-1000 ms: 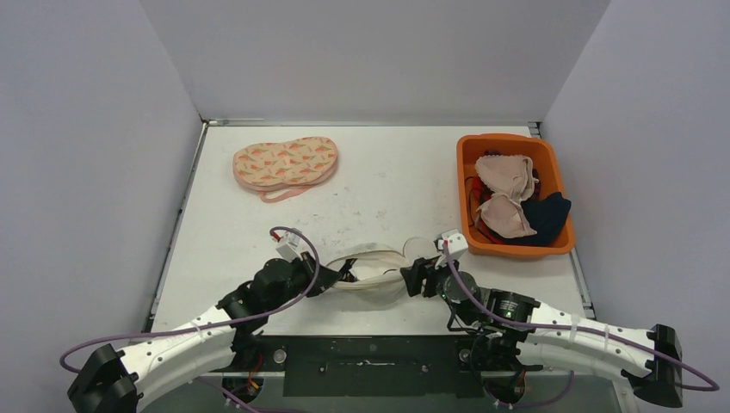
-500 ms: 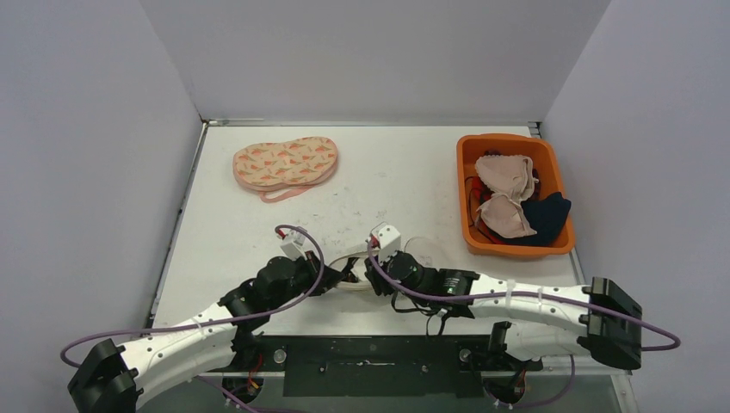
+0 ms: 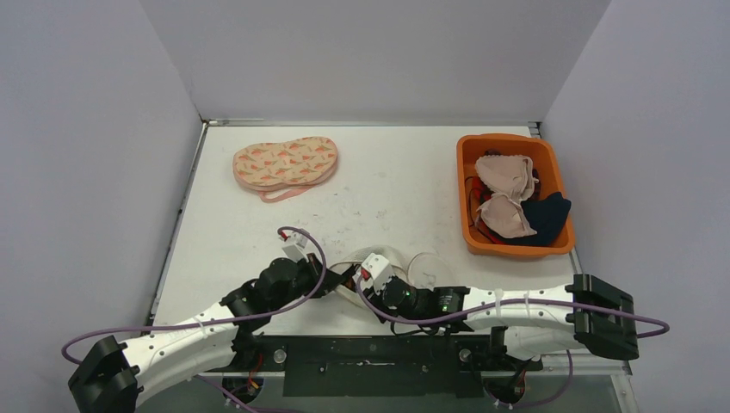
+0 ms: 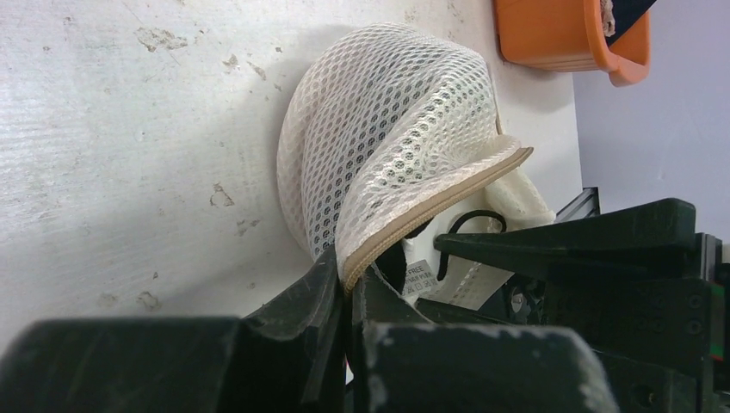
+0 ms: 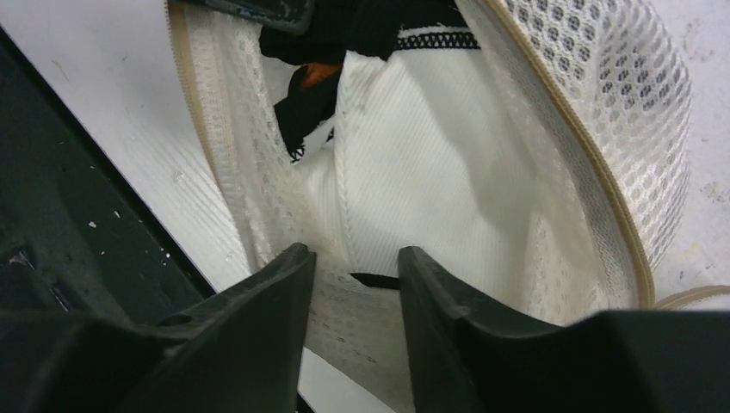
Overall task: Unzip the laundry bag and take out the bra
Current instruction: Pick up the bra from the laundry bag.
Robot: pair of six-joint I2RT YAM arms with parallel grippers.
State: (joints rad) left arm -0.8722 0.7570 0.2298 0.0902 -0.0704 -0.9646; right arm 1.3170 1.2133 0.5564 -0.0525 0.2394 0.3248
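1. Clamping the beige zip tape (image 4: 430,202) at the mouth of the white mesh laundry bag (image 4: 387,112), the left gripper (image 4: 347,275) has its jaws pressed together on that edge.
2. The bag lies on the white table (image 3: 387,172) close to its near edge, between the two arms, and its mouth gapes wide.
3. The right gripper (image 5: 355,251) points into that open mouth. Its black jaws stand part-way apart, with a plain gap between them.
4. Nothing is clearly pinched in the gap. White fabric shows through it, but whether the fingertips touch that fabric I cannot tell.
5. The white ribbed bra with black trim (image 5: 413,155) sits inside the bag, against the mesh wall and just beyond the right gripper's fingers (image 5: 258,301).
6. A small orange patch shows among the black fabric at the deep end of the bag.
7. In the top view both wrists crowd over the bag, hiding most of it — only pale curved parts show beside the right arm.
8. Well apart from the bag, an orange plastic bin (image 3: 469,155) at the right edge of the table holds beige and dark garments.
9. A peach carrot-print pouch (image 3: 284,163) lies alone at the far left of the table.
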